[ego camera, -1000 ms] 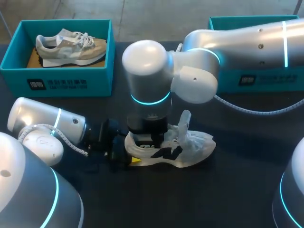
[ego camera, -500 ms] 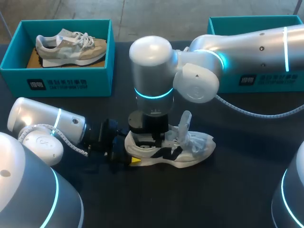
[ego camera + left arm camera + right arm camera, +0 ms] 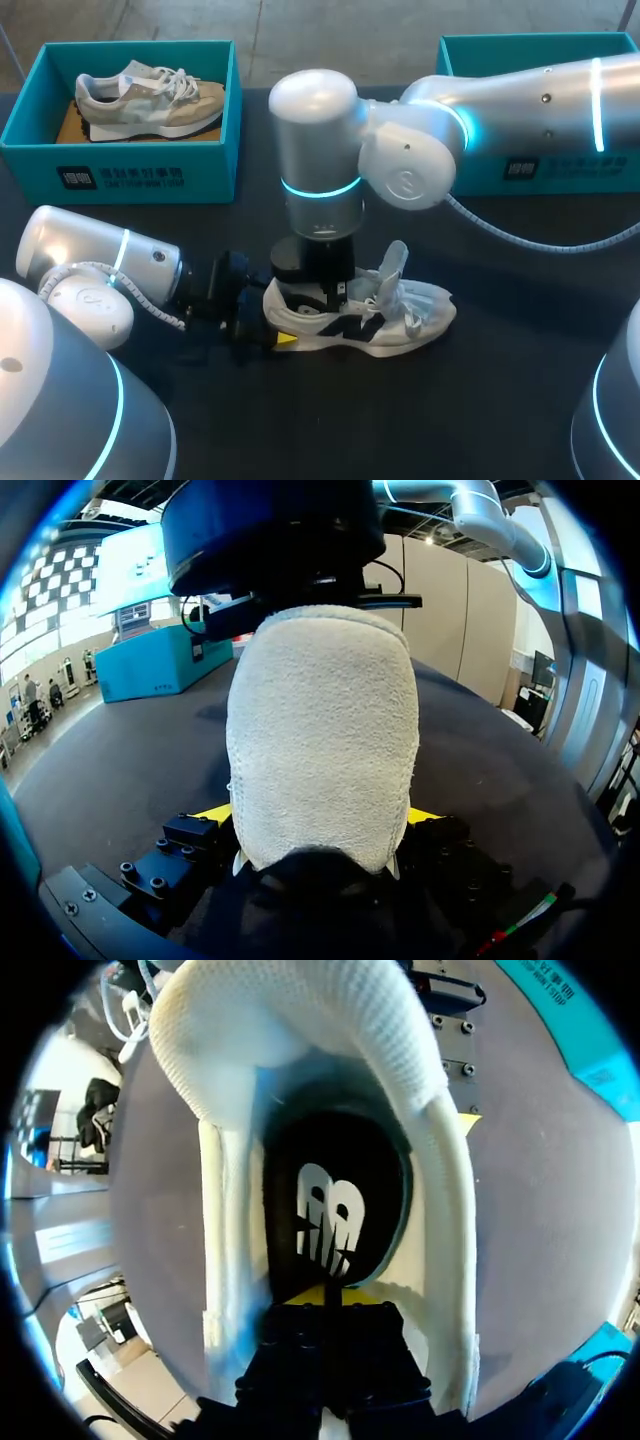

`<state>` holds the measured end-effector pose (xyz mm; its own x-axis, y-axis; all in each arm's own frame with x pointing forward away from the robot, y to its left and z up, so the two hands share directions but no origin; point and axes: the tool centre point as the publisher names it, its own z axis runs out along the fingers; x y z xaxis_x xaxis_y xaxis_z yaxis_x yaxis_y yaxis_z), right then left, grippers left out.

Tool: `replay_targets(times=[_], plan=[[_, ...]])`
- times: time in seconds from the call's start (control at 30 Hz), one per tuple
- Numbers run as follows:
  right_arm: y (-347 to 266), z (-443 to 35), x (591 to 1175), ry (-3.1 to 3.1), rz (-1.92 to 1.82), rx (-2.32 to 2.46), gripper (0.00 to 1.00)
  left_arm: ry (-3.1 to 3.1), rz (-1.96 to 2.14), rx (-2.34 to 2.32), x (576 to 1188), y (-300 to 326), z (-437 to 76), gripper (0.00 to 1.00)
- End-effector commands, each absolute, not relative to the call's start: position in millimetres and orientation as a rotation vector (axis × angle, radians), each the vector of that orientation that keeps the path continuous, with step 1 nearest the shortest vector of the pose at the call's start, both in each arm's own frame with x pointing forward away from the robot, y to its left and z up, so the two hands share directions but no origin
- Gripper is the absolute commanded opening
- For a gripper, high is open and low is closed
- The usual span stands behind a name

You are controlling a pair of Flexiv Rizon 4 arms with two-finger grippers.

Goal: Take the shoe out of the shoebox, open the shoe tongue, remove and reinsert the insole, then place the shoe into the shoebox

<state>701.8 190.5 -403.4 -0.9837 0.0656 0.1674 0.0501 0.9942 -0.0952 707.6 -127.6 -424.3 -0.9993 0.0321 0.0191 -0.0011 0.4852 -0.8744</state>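
- Head view: the dark table (image 3: 500,400) carries two teal shoeboxes along its far side and a white shoe (image 3: 400,320) near the middle.
- Right arm (image 3: 520,95): comes in from the right and bends straight down over the shoe's opening.
- Left arm (image 3: 90,260): lies low, pointing at the heel.
- Left shoebox (image 3: 130,175): holds a beige sneaker (image 3: 150,95) sitting sole down.
- Right shoebox (image 3: 575,180): partly hidden behind the right arm.
- White shoe: outside both boxes, sole down, tongue (image 3: 392,260) raised.
- Left gripper (image 3: 318,820): closed on the heel, a yellow tip against each side.
- Right gripper (image 3: 328,1295): inside the opening at the heel end; it is pinching the insole.
- Insole (image 3: 330,1200): black, inside the shoe, its heel end pinched in the right gripper.
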Motion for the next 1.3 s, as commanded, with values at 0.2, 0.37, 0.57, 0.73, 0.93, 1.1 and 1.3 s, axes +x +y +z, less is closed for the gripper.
replay_targets(times=[0.2, 0.37, 0.57, 0.73, 0.93, 1.1, 1.3], plan=[[171, -358, 682, -2.977, 0.154, -0.059, 0.0, -2.685, 1.572, -0.023, 709, -126, -426, 0.0], [173, -339, 687, -3.025, 0.135, -0.034, 0.0, -2.685, 1.572, -0.023, 709, -126, -426, 0.0], [177, -330, 695, -3.057, 0.106, 0.013, 0.0, -2.685, 1.572, -0.023, 709, -126, -426, 0.0], [178, -322, 702, -3.081, 0.081, 0.029, 0.0, -2.685, 1.572, -0.023, 709, -126, -426, 0.0], [181, -311, 711, -3.102, 0.002, 0.078, 0.0, -2.685, 1.572, -0.023, 709, -126, -426, 0.0], [184, -301, 720, -3.106, 0.005, 0.136, 0.0, -2.685, 1.572, -0.023, 709, -126, -426, 0.0], [181, -294, 727, -3.108, 0.004, 0.162, 0.0, -2.685, 1.572, -0.023, 709, -126, -426, 0.0]])
